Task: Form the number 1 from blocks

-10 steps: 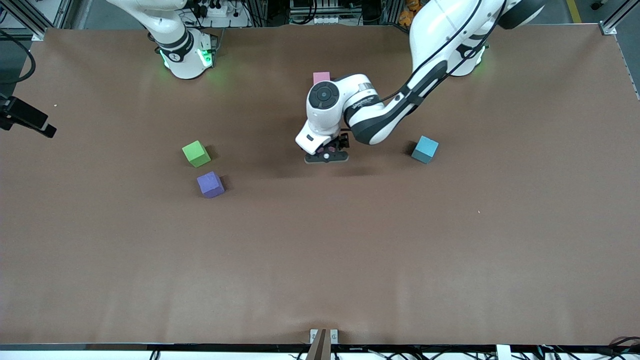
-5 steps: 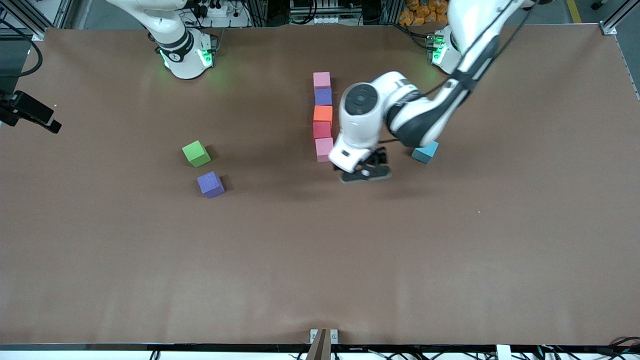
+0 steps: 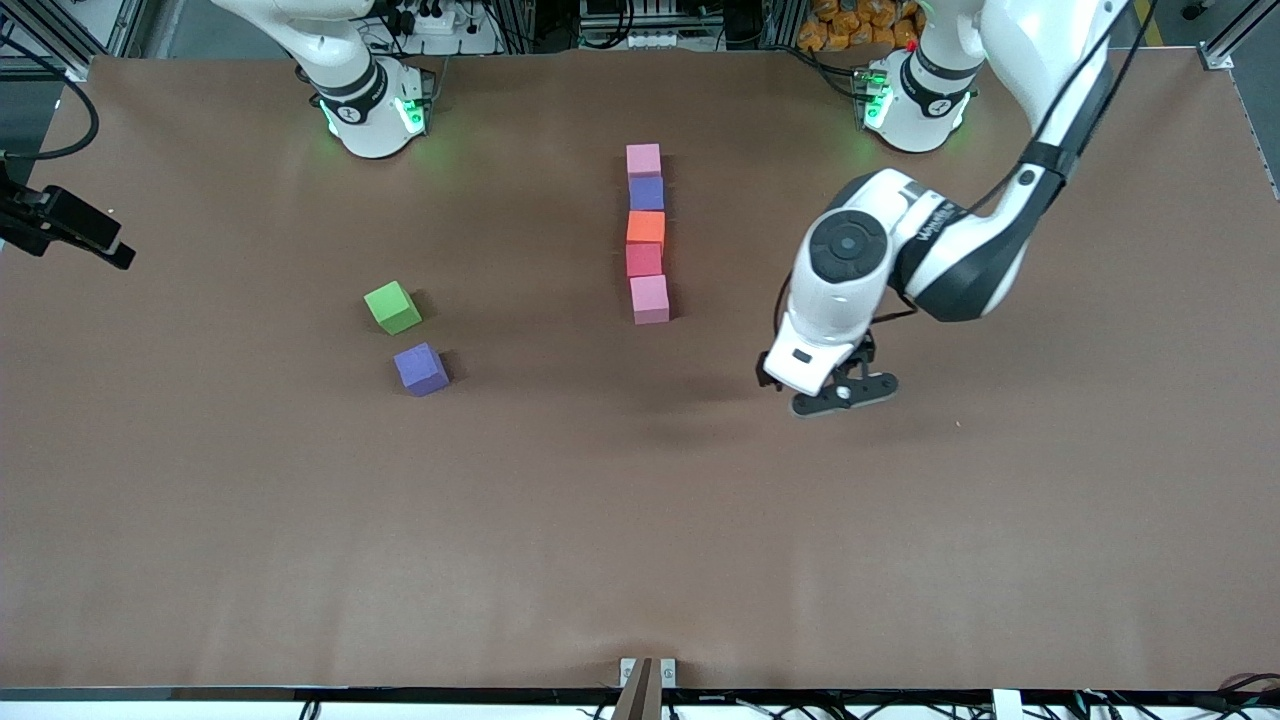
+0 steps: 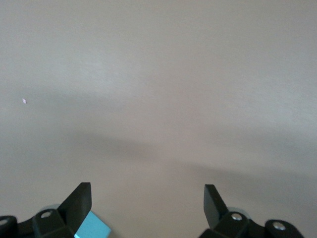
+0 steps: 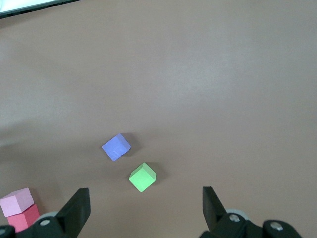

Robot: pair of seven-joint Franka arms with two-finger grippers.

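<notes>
Five blocks lie in a straight column mid-table: pink block (image 3: pixel 644 159), purple block (image 3: pixel 647 193), orange block (image 3: pixel 646 227), red block (image 3: pixel 644 259) and a second pink block (image 3: pixel 649 298) nearest the front camera. They touch or nearly touch. My left gripper (image 3: pixel 842 395) (image 4: pixel 147 188) hangs open and empty over bare table, off the column toward the left arm's end. My right gripper (image 5: pixel 145 198) is open and empty, high above the table and at the left edge of the front view. Its wrist view catches the near pink block (image 5: pixel 16 202) and the red block (image 5: pixel 25 217).
A green cube (image 3: pixel 392 307) (image 5: pixel 142 177) and a loose purple cube (image 3: pixel 421 369) (image 5: pixel 116 147) sit toward the right arm's end. A light blue cube (image 4: pixel 93 226) shows beside a left finger; the left arm hides it in the front view.
The left arm has swung away from over the column toward its own end of the table, uncovering the whole column and now covering the light blue cube. Its gripper stayed open.
</notes>
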